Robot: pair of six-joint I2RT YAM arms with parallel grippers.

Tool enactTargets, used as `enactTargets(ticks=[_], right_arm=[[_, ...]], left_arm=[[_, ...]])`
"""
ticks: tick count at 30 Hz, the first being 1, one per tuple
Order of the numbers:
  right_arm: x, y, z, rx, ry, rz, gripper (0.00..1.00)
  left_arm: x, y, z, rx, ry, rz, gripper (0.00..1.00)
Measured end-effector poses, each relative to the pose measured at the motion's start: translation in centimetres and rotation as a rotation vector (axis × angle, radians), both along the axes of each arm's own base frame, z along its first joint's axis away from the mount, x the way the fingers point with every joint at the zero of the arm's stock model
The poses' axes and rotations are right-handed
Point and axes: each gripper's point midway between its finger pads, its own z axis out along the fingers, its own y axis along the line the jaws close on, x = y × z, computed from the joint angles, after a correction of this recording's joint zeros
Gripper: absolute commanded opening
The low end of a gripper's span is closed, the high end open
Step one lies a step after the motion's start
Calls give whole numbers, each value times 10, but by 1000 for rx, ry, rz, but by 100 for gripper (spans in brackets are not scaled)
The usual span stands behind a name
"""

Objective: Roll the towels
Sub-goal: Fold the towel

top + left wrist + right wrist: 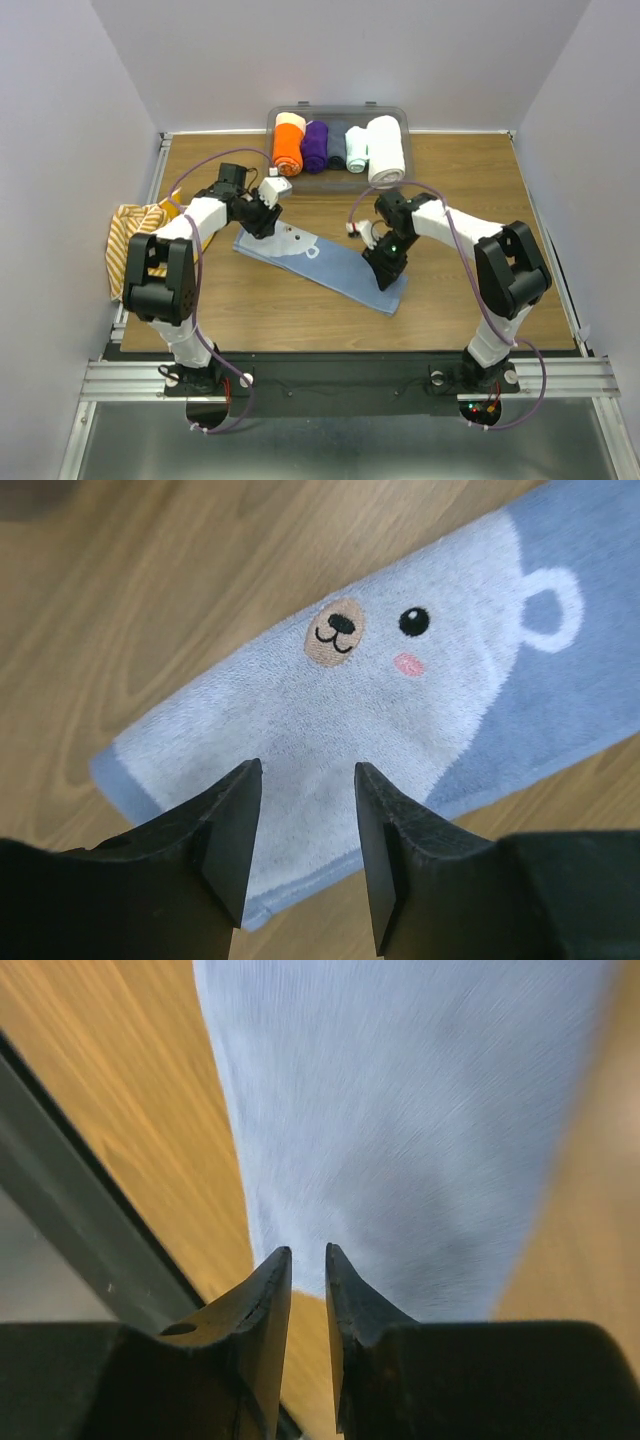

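The pale blue towel (320, 262) with a bear face lies flat and unrolled, running diagonally across the middle of the table. My left gripper (262, 222) hovers over its far left end, open, with nothing between the jaws. In the left wrist view the towel (400, 710) lies just beyond the gripper (305, 770). My right gripper (385, 262) is over the near right end, its jaws only narrowly apart and empty. In the right wrist view the gripper (307, 1252) sits at the towel's (400, 1130) end edge. The striped yellow towel (135, 235) lies crumpled at the table's left edge.
A clear bin (400, 115) at the back holds an orange roll (288, 145), a purple roll (315, 147), smaller rolls and a thick white roll (385, 150). The table's edge (80, 1210) runs close by the right gripper. White walls enclose the table.
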Motion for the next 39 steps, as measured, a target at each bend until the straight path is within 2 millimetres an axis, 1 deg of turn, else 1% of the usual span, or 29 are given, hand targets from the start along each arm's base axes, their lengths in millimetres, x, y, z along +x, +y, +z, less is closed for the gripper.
enactTargets(ticks=[3,4,6,7,9,10,11,12,13,15,18,21,24,26,29,32,35,36,39], right_arm=[[27,16,20,52,-83,-7,23],[38,22,28,71,-118,-16,19],[50,27,33,80,-152,-29,17],[55,29,31,76,-159,-36,15],[64,32,20,60,-157,-49,14],[63,31,12,48,-141,-49,14],[64,29,-1,22,-117,-55,14],[63,28,-9,5,-103,-60,14],[61,25,-20,-17,-80,-66,14],[58,23,-25,-30,-60,-78,13],[56,23,-25,-29,-61,-85,13],[50,23,-26,-29,-56,-85,12],[35,29,-28,-28,-32,-61,12],[20,40,-28,-22,-6,-30,12],[-5,56,-29,-3,44,23,12],[-28,68,-30,26,112,52,13],[-44,73,-28,61,172,60,16],[-48,75,-27,74,189,58,17],[-53,77,-21,105,197,54,20]], left_arm=[[-1,-1,34,-28,-80,11,54],[-3,-1,48,-39,-111,18,53],[-5,-1,61,-55,-137,35,52],[-5,-1,64,-62,-141,47,52],[-5,-1,62,-70,-128,74,52],[-6,-1,57,-74,-109,91,51],[-8,-1,51,-76,-90,104,51],[-12,0,43,-78,-58,121,50],[-13,0,38,-80,-39,132,50],[-16,0,23,-80,17,162,48],[-18,0,4,-71,77,190,47],[-20,2,-15,-56,133,213,47],[-20,0,-32,-52,174,223,47],[-14,-5,-30,-58,161,219,46],[-7,-18,-31,-67,154,198,45],[2,-39,-31,-80,139,156,45],[9,-60,-30,-95,128,113,46],[12,-71,-29,-108,123,92,47],[18,-91,-27,-140,126,57,48]])
